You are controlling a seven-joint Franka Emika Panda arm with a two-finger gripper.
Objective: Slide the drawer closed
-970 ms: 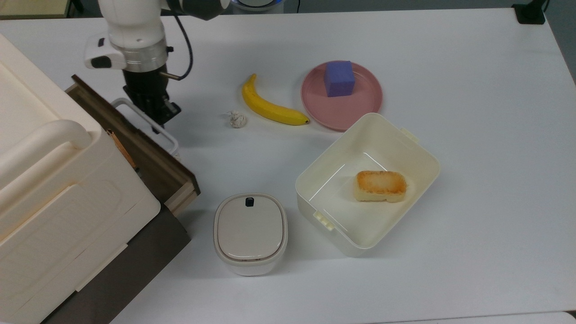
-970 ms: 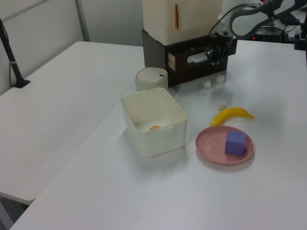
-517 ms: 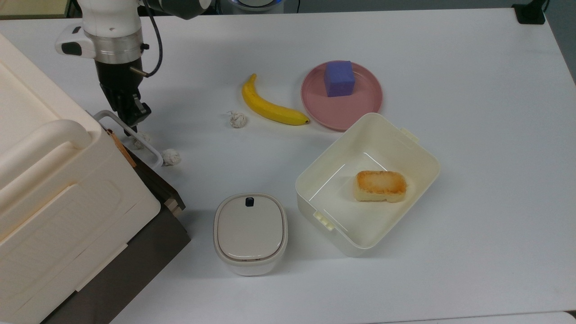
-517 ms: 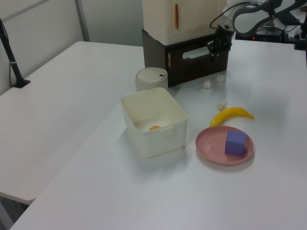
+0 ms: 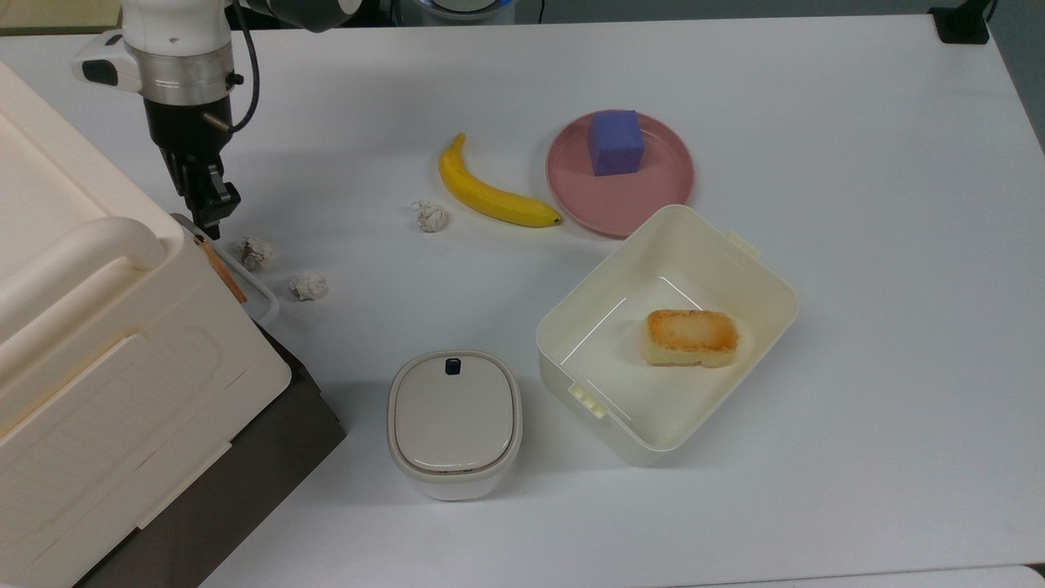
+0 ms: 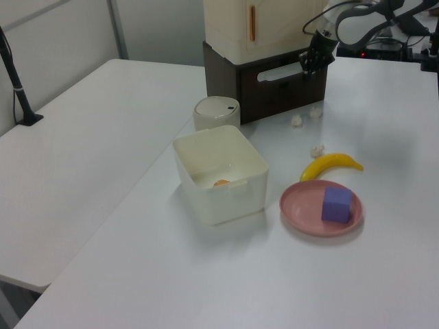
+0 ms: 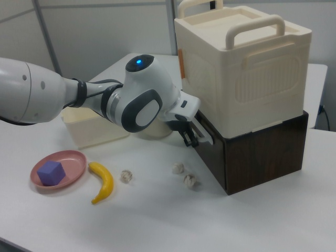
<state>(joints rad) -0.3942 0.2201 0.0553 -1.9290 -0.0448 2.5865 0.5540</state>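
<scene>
The drawer's dark brown front (image 6: 282, 88) sits flush in the dark base under the big cream cabinet (image 5: 90, 343). Its white loop handle (image 6: 278, 71) sticks out toward the table. In the top view just the handle (image 5: 260, 296) pokes out past the cabinet's edge. My gripper (image 5: 209, 214) is shut with its tip right at the far end of the handle, at the top view's upper left. In the left view the gripper (image 6: 311, 62) is at the handle's right end. The right view shows the gripper (image 7: 191, 138) against the drawer front (image 7: 211, 155).
Crumpled paper balls (image 5: 254, 252), (image 5: 308, 285), (image 5: 430, 217) lie on the white table near the cabinet. A banana (image 5: 490, 196), a pink plate (image 5: 653, 196) with a purple cube (image 5: 615, 142), a cream bin (image 5: 718, 253) holding bread (image 5: 691, 336) and a lidded container (image 5: 454, 420) stand further right.
The drawer has slid from well out to flush with the cabinet. My gripper travelled with the handle toward the top view's upper left, uncovering two paper balls.
</scene>
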